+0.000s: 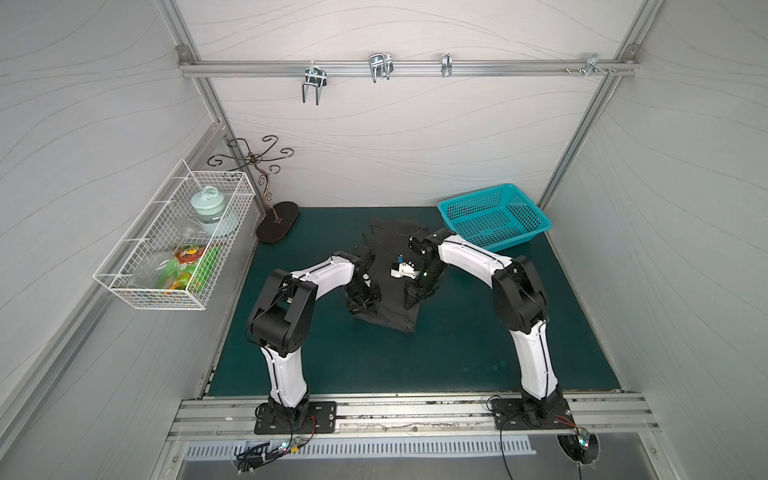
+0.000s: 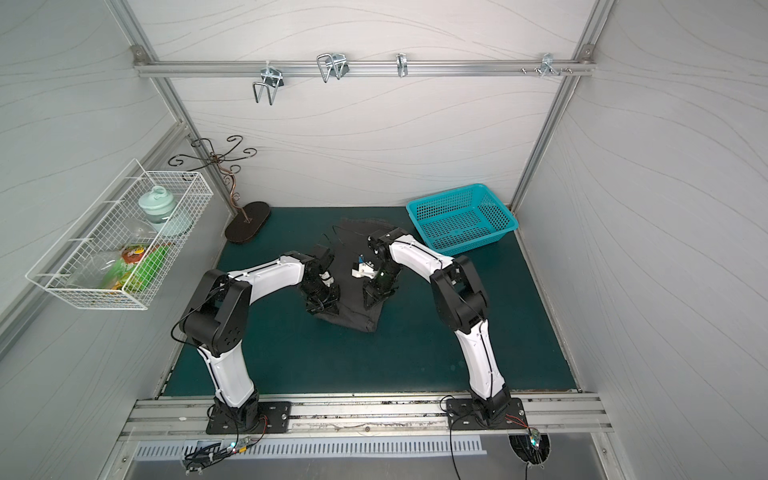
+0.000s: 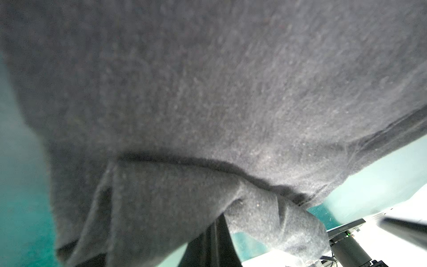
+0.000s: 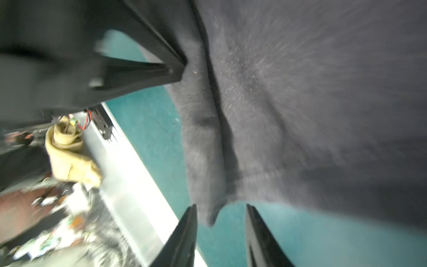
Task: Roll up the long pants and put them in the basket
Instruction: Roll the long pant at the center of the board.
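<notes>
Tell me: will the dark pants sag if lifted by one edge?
Probably sag: the long pants fold and bunch softly in the left wrist view. Their fuzzy matte cloth likely grips rather than slips. Lying slumped on the teal mat, they shouldn't roll.

You have the dark charcoal-grey, soft matte cloth long pants (image 1: 390,309) folded into a narrow band in the middle of the dark green mat (image 1: 332,353), with the near end bunched, creased and seamed.

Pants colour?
The long pants are plain charcoal grey; the left wrist view shows it best.
</notes>
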Controlling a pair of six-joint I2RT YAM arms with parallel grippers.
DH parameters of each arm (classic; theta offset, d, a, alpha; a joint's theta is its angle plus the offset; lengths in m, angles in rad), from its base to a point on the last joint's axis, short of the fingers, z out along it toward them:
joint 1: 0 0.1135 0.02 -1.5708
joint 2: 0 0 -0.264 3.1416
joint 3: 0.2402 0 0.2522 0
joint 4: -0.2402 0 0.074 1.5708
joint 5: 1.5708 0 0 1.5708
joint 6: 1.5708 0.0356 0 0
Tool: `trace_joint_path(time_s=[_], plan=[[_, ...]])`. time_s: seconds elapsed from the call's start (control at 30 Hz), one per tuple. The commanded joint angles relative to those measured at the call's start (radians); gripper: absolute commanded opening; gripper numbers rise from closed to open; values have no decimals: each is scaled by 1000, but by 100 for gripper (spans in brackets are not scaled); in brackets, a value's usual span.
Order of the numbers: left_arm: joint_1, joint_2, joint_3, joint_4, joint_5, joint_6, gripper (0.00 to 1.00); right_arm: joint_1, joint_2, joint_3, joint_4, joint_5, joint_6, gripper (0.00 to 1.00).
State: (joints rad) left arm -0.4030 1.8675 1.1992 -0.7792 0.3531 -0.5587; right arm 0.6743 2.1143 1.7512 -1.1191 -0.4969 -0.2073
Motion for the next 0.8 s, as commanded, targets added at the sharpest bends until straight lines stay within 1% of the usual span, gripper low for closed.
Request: trace_joint_path(time_s=[0.0, 0.13, 0.37, 0.57, 0.63, 0.77], plan=[[-2, 41, 32, 16, -35, -4, 0, 12, -85, -35, 36, 55, 20, 0], [-2, 42, 46, 15, -34, -1, 0, 83, -141, -89, 47, 42, 17, 0], [-2, 39, 54, 12, -34, 1, 0, 188, -117, -123, 18, 42, 14, 0], [-2, 32, 67, 0, -36, 3, 0, 205, -117, -160, 30, 28, 14, 0], [-2, 27, 69, -4, -37, 3, 0, 205, -108, -166, 35, 43, 11, 0], [-2, 15, 68, -13, -37, 6, 0, 205, -57, -154, 36, 57, 6, 0]])
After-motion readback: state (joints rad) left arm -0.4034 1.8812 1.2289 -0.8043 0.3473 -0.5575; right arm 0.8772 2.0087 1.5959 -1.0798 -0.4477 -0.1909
